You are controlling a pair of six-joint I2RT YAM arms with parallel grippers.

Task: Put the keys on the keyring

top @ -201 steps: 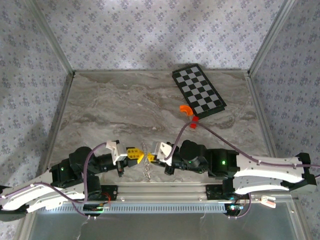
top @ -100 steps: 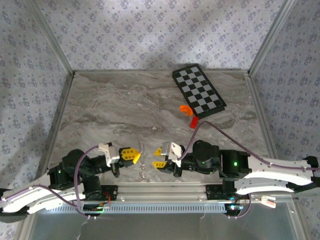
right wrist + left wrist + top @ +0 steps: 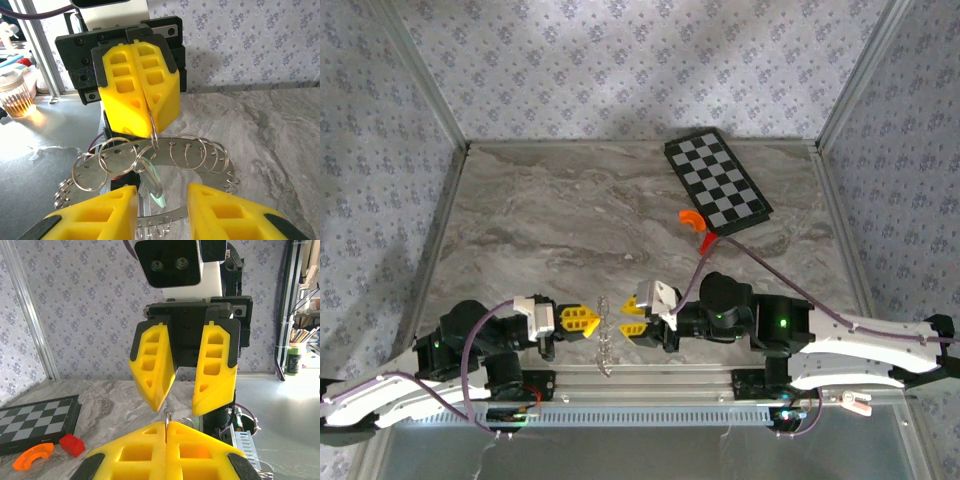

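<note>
Left gripper [image 3: 149, 125] is pinched tight on one loop of the keyring [image 3: 150, 150], so the bunch dangles by the near table edge. I'd guess that's so the right gripper [image 3: 180, 405], fingers partly open just right of it, can work it. One teal key [image 3: 156, 192] hangs among the loops, which overlap too much to count.

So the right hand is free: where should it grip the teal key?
Probably its free lower end, coming straight ahead: the key hangs down between the right hand's open fingers, while its top sits among the rings under the shut left hand.
</note>
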